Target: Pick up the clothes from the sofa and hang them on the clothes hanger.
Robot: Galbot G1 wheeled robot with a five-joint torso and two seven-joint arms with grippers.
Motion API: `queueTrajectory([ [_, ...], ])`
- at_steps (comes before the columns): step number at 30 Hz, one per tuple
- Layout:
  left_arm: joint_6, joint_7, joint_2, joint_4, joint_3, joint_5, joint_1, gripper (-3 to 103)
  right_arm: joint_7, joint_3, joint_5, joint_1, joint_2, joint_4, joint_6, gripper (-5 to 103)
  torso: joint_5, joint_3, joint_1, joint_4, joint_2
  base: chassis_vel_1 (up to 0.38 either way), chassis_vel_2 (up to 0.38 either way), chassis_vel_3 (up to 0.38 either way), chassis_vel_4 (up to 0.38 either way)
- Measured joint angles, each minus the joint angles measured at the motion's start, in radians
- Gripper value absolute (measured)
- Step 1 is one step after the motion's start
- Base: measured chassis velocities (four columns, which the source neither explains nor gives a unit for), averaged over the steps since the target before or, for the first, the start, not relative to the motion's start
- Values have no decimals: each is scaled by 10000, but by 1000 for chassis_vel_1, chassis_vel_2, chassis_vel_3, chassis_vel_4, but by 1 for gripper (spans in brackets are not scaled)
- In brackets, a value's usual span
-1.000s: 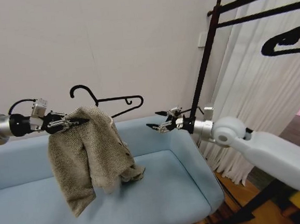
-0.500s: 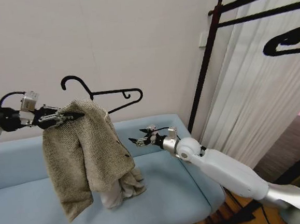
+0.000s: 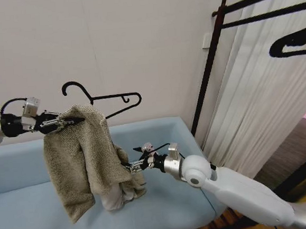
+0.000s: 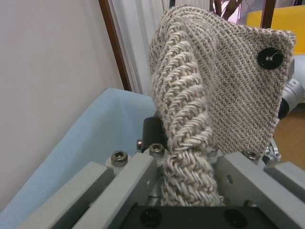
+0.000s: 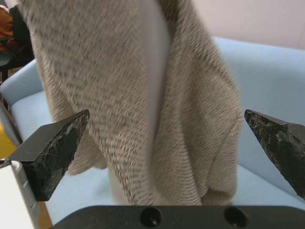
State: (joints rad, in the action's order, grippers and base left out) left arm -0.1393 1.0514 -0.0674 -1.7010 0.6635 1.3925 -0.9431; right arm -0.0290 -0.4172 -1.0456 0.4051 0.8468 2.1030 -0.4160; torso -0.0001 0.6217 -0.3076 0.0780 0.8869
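A beige knit cardigan [image 3: 82, 157] hangs over a black hanger [image 3: 106, 98] above the light blue sofa [image 3: 170, 198]. My left gripper [image 3: 71, 121] is shut on the cardigan's shoulder and holds it up at the left. The left wrist view shows the thick knit [image 4: 190, 143] pinched between the grey fingers [image 4: 119, 183], with a black button [image 4: 269, 58] on the cloth. My right gripper [image 3: 134, 159] is open beside the cardigan's lower right edge. In the right wrist view its dark fingertips [image 5: 52, 148] stand wide apart in front of the hanging cardigan [image 5: 109, 95].
A black clothes rack [image 3: 212, 57] stands at the right of the sofa, with a second black hanger [image 3: 293, 41] on its bar. White curtains [image 3: 263, 106] hang behind it. A plain wall backs the sofa.
My right gripper has moved left and down, from beside the sofa's right end to the cardigan's lower edge. The left gripper and cardigan have shifted slightly left.
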Motion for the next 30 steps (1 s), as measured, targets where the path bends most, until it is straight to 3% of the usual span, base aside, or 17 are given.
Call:
queueTrajectory([
  [4,-16,17,13,-5,0,49,18,4,-335,-727,345,-337,548,-262,14,100,0,0,0,-1,0,0,0,0,0],
  [12,-17,43,81,-65,-1,59,22,4,-778,-1033,444,-901,1414,-1042,94,100,-1,1,-1,-5,0,0,0,0,0],
  [17,-9,81,82,19,-10,58,26,4,-727,-849,482,-614,875,-737,209,100,0,1,-1,2,-1,0,0,0,0],
  [22,15,82,140,183,-14,52,39,4,-459,-644,509,-201,-157,-179,294,100,1,1,0,2,0,0,0,0,0],
  [30,40,410,132,326,55,68,158,4,-109,-477,791,-304,-776,-627,487,100,2,1,0,-1,0,0,0,0,0],
])
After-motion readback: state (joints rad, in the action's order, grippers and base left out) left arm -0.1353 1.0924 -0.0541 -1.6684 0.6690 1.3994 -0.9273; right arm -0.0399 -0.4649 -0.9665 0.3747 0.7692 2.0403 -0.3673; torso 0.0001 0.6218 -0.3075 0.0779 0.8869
